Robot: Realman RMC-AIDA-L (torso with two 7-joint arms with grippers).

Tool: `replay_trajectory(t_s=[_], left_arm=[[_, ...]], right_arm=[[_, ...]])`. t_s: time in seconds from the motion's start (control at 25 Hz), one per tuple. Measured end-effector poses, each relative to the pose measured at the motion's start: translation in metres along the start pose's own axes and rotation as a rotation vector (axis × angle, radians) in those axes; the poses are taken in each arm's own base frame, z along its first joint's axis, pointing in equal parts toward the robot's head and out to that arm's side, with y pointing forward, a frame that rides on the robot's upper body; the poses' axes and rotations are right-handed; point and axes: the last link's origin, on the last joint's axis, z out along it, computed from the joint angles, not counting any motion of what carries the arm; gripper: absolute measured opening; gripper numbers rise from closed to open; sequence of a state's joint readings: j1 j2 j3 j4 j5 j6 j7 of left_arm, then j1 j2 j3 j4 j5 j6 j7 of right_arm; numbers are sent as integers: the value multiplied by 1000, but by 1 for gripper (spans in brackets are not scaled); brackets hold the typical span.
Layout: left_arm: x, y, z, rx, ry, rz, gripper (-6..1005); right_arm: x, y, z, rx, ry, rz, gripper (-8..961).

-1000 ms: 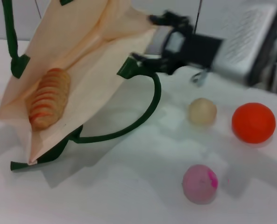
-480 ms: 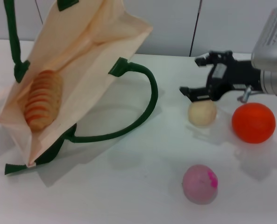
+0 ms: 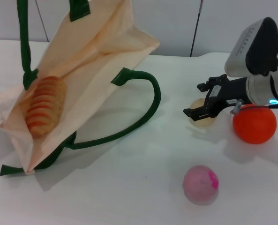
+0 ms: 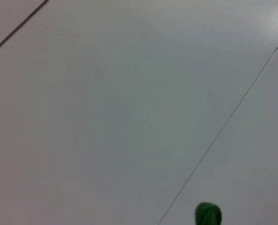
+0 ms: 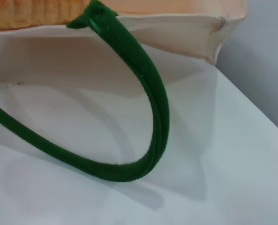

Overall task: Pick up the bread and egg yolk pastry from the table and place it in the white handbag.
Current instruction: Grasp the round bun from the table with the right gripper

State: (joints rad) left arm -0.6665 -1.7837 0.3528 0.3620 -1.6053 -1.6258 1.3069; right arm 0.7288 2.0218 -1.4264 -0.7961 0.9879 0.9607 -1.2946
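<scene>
The white handbag (image 3: 96, 61) lies tilted at the left with its mouth open, and one green handle (image 3: 22, 42) is pulled up out of the top of the head view. The bread (image 3: 45, 105) lies inside the bag. The egg yolk pastry (image 3: 202, 120) sits on the table at the right, partly hidden by my right gripper (image 3: 200, 99). That gripper is open, low over the pastry, with one finger across it. The right wrist view shows the bag's rim (image 5: 176, 23), its loose green handle (image 5: 153, 117) and a bit of the bread (image 5: 31, 9). My left gripper is out of view.
An orange sphere (image 3: 254, 123) sits just right of the pastry, close to my right arm. A pink ball with a magenta spot (image 3: 200, 184) lies in front. The bag's loose green handle (image 3: 148, 108) loops over the table between bag and pastry. The left wrist view shows only a wall and a green tip (image 4: 208, 214).
My right gripper has moved from the bag's mouth to the right and down onto the pastry. The bag has been lowered slightly, with the bread still inside.
</scene>
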Motion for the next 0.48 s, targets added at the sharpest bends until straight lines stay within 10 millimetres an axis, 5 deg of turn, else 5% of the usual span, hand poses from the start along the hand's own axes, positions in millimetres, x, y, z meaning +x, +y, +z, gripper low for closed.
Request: replay_trajectory(t_s=[0.48], left_arm=[[-1,1,1,-9,0,-2,101]], right_arm=[[15,-10,6,21,108,52,889]])
